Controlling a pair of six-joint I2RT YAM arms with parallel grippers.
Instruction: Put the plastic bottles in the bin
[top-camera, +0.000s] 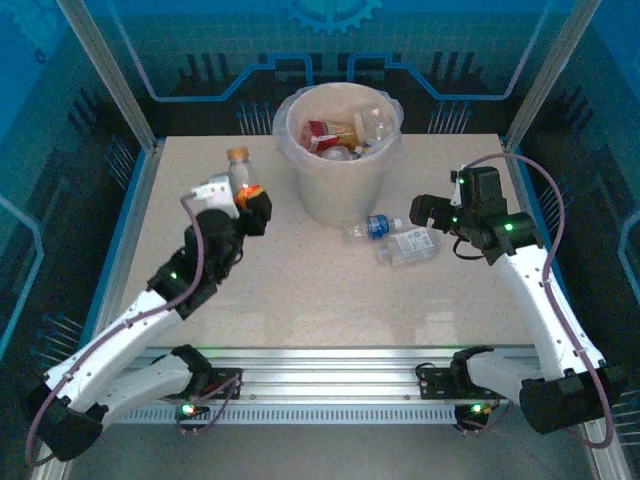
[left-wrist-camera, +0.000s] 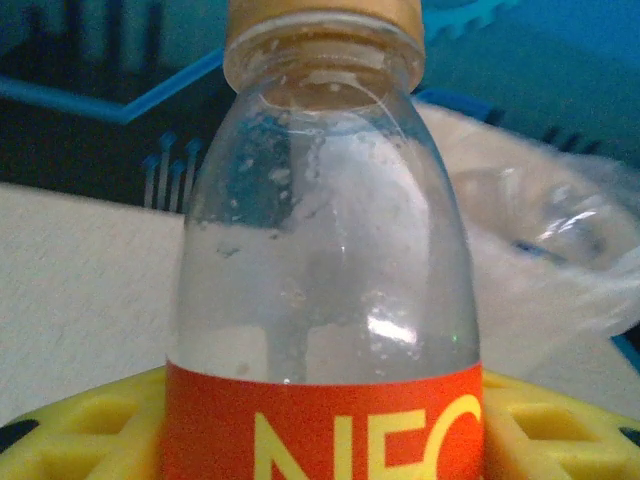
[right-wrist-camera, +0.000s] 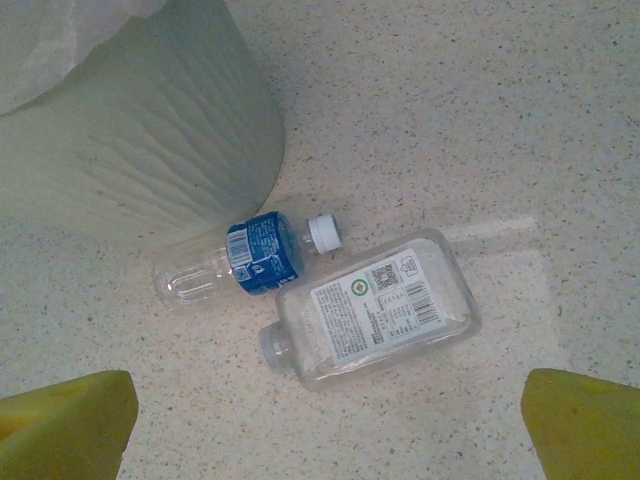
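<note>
Speckled worktop (top-camera: 300, 300) carries the bin (top-camera: 335, 200). My left jaws pinch an orange-labelled bottle (top-camera: 240, 175) just left of it; next, I judge, lift it over the rim and release. My right jaws hang spread above a blue-labelled bottle (right-wrist-camera: 235, 262) and a white-labelled bottle (right-wrist-camera: 375, 305) beside the bin.

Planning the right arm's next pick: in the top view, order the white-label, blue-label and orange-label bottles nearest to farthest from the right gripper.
1. White-label bottle, just beside the right gripper.
2. Blue-label bottle, farther left, by the bin.
3. Orange-label bottle, far left, in the left gripper.
</note>
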